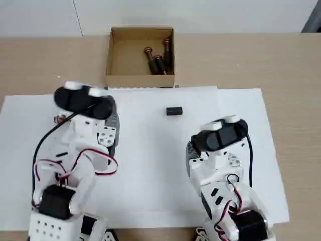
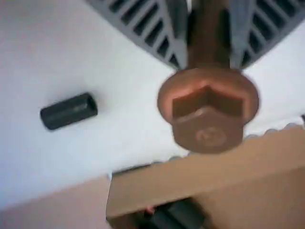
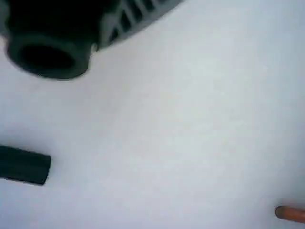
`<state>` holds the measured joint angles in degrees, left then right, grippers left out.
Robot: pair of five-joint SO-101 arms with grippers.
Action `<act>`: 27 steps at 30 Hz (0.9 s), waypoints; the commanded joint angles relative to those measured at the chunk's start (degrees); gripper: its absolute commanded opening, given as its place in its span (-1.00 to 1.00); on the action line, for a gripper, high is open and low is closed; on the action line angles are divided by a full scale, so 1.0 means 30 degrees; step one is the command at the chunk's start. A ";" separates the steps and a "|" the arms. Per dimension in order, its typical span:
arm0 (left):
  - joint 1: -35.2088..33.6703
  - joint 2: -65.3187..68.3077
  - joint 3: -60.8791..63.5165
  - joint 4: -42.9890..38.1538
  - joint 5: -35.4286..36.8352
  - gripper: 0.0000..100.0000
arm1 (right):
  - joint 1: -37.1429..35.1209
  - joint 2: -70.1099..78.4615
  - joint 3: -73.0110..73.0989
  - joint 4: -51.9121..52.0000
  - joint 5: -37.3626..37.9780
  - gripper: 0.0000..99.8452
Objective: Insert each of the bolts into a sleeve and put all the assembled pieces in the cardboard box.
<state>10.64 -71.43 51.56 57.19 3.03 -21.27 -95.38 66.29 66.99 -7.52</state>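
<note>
My left gripper [image 2: 208, 50] is shut on a copper bolt [image 2: 208, 109], whose hex head points toward the cardboard box [image 2: 190, 183]. In the high view this gripper [image 1: 114, 129] sits left of centre on the white paper. My right gripper [image 3: 71, 24] is shut on a black sleeve [image 3: 47, 55] with its open end showing; from above it [image 1: 191, 155] is right of centre. A loose black sleeve [image 1: 174, 110] lies on the paper in front of the box [image 1: 114, 55], also seen from the wrists [image 2: 69, 110] [image 3: 24, 164]. Assembled pieces [image 1: 158, 59] lie inside the box.
A white paper sheet [image 1: 150, 170] covers the wooden table. Another copper bolt [image 1: 60, 119] peeks out beside the left arm. A copper tip [image 3: 290, 213] shows at the right wrist view's edge; which bolt it belongs to is unclear.
</note>
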 commanded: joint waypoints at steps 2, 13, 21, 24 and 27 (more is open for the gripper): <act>0.0059 -0.2168 0.0894 -0.0938 0.1319 -0.99 | -0.0454 -0.1392 0.1260 -0.0923 0.0147 -0.99; 0.1905 -0.6418 0.3648 -0.1026 0.7590 -0.99 | -0.4821 -0.2799 0.5275 -0.5524 0.1846 -0.99; 0.1934 -1.0081 0.5788 -0.1026 1.0637 -0.99 | -0.6842 -0.2769 0.6711 -0.7458 0.2667 -0.99; 0.1905 -1.1106 0.6403 -0.1026 1.1253 -0.99 | -0.6960 -0.2769 0.7414 -0.7546 0.2725 -0.99; 0.1875 -1.0901 0.6403 -0.1026 1.2366 -0.99 | -0.6989 -0.2828 0.7883 -0.7575 0.3604 -0.99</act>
<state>16.00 -103.43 70.99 55.96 37.76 -41.67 -103.21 89.93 45.98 1.10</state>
